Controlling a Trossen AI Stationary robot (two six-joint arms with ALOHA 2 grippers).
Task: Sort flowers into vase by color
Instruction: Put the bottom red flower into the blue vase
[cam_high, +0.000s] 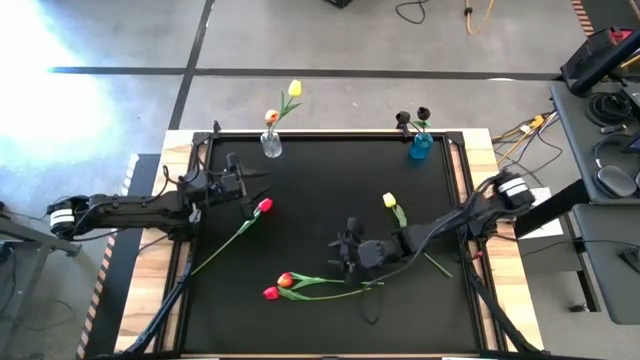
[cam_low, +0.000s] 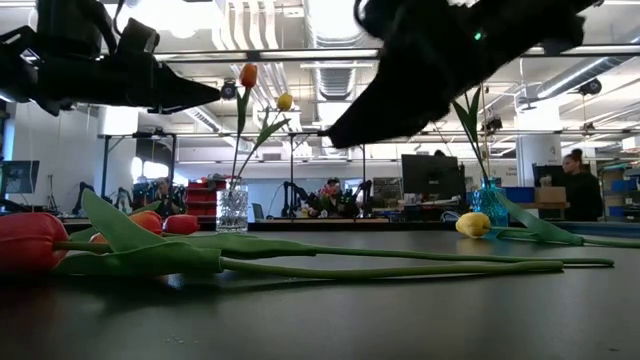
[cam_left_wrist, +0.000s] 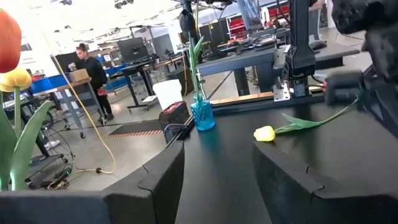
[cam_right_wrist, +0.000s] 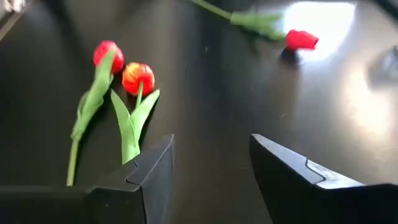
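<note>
The black table (cam_high: 320, 200) carries everything; no brand, label or writing can be read anywhere on it or on the arms

The left gripper (cam_high: 243, 178) hangs over the table's left part, its fingers (cam_left_wrist: 155, 180) apart with nothing between them. Ahead of those fingers, across the table, stands the blue vase (cam_left_wrist: 202, 115) with two dark tulips (cam_high: 413, 118), and a yellow tulip (cam_left_wrist: 265, 133) lies on the table nearer the fingers. Close beside the fingers, at the far edge, the clear vase (cam_high: 271, 146) holds a yellow and an orange tulip (cam_high: 272, 117)

The right gripper (cam_high: 345, 250) hangs above the table's middle front, fingers (cam_right_wrist: 146, 171) apart and empty. Just ahead of them lie two tulips side by side, a red one (cam_right_wrist: 107, 52) and a red-orange one (cam_right_wrist: 138, 77), their stems running back toward the fingers; whether leaves touch a fingertip cannot be told. Farther ahead lies another red tulip (cam_right_wrist: 301, 40), which is just beside the left fingers, below them
</note>
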